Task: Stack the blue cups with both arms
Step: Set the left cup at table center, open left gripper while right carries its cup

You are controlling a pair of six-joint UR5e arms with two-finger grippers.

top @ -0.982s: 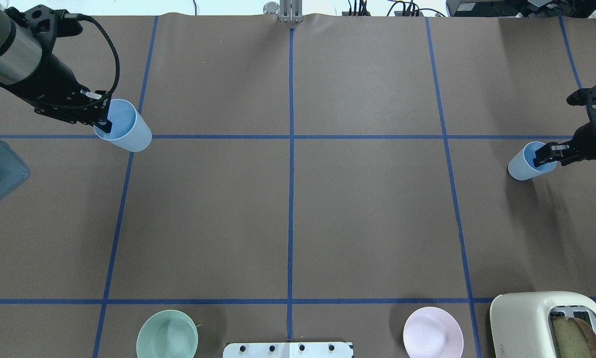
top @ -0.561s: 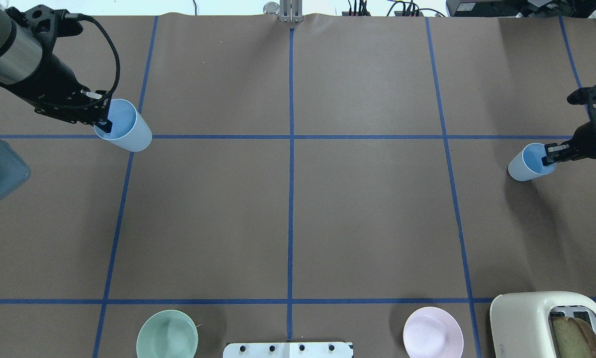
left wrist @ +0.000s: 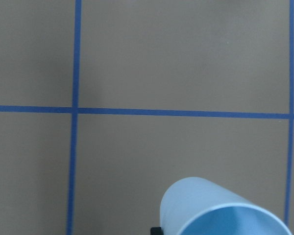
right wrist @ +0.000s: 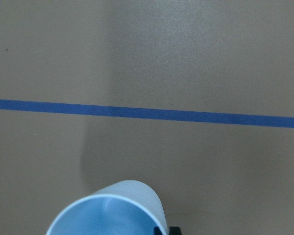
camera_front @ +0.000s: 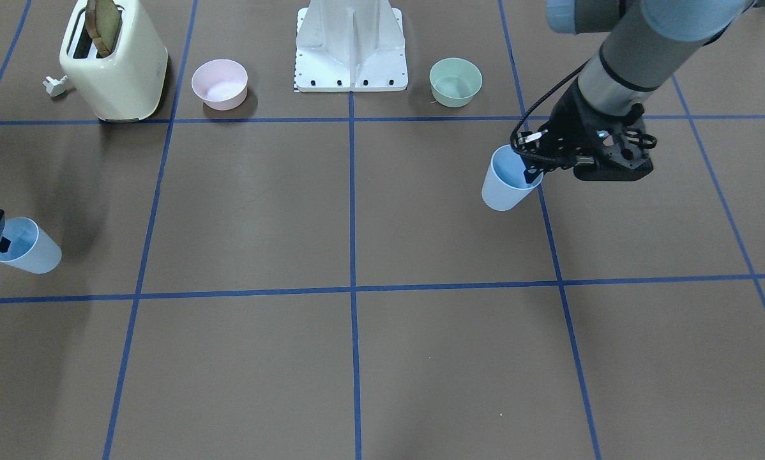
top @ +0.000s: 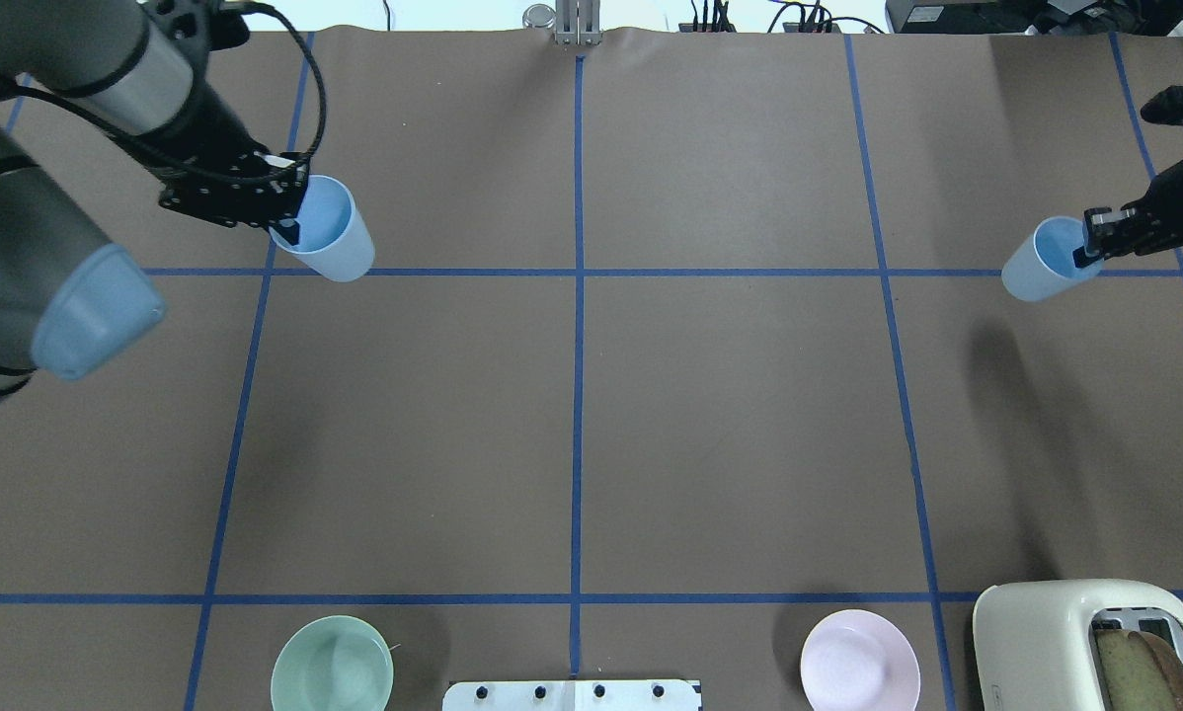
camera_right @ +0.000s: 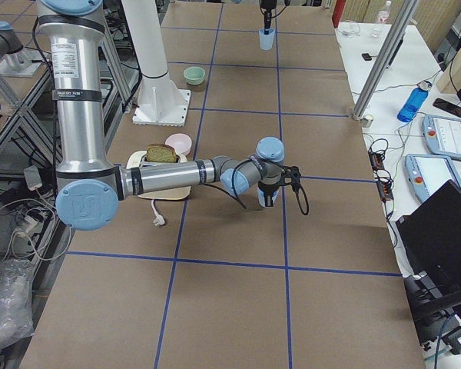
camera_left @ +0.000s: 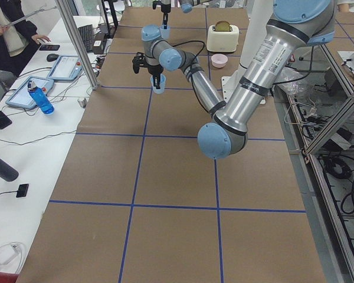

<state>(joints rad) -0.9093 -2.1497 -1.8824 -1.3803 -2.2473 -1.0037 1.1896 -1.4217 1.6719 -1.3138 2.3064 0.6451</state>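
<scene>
while it hangs tilted above the table [top: 730, 425], the left cup [top: 337, 242] is pinched at its rim by the left gripper [top: 288, 228], one finger inside. the right gripper [top: 1085, 253] clamps the right cup [top: 1034, 269] the same way, also lifted, near the table's right edge. both cups are well apart, near one blue tape line [top: 730, 272].
</scene>
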